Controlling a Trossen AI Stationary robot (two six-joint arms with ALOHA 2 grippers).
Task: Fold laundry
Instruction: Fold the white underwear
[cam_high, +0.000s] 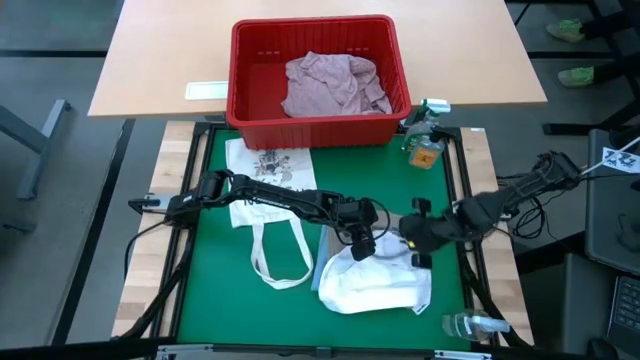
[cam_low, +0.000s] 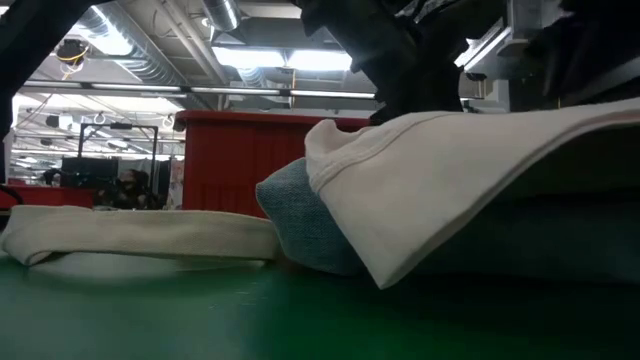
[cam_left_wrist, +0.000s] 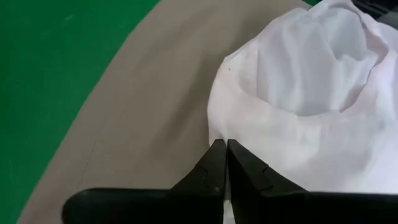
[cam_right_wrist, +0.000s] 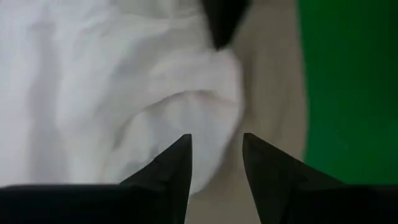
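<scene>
red basket (cam_high: 318, 118), tote bag (cam_high: 268, 205), spray bottle (cam_high: 424, 130)

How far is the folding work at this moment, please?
Well along. The pieces under the white garment look folded. In hand: the left gripper is shut at the edge of the white garment; the right gripper is open beside it. Left: the pink shirt waits in the red basket.
</scene>
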